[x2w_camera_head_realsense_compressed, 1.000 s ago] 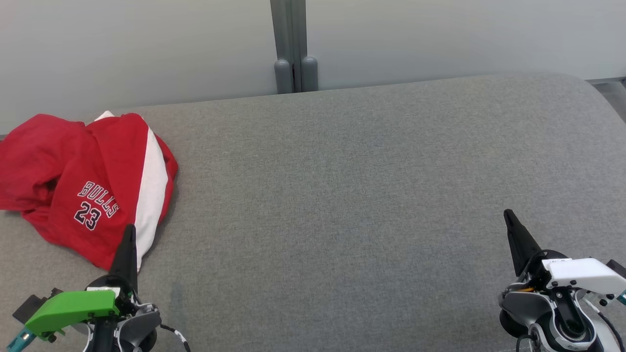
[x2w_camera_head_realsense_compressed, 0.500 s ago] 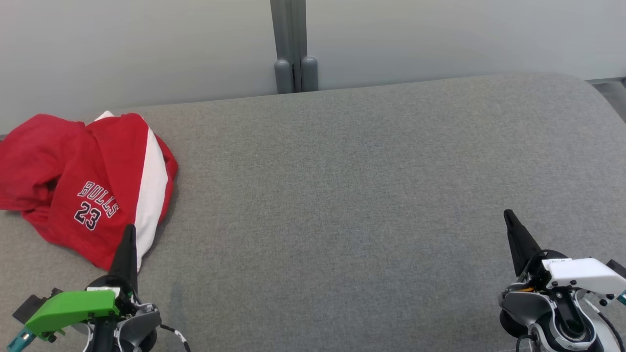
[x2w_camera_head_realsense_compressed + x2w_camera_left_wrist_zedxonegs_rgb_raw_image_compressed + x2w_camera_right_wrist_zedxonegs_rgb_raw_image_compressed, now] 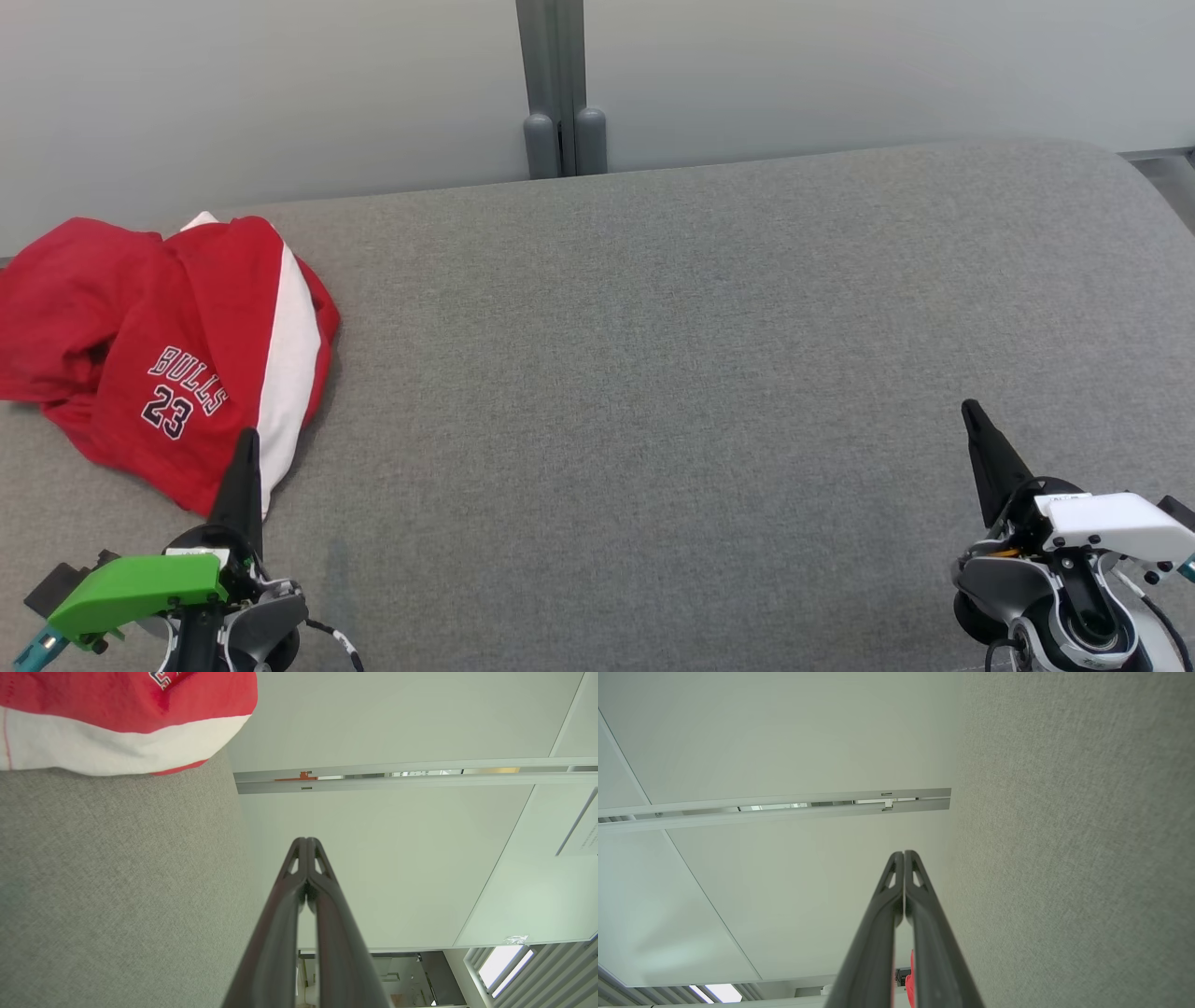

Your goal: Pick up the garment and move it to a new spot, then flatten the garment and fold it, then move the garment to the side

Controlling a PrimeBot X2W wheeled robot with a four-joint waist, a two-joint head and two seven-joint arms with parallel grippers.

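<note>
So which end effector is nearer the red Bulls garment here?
Left. The left end effector is shut, right by the near edge of the garment. The right end effector is far off across the grey cushion, on the opposite side.

Grey fabric surface [image 3: 653, 373], crumpled red-and-white garment [image 3: 168, 355] at its far left edge

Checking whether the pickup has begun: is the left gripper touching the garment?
Apart. Left wrist view: a wide gap separates the left gripper from the garment.
</note>
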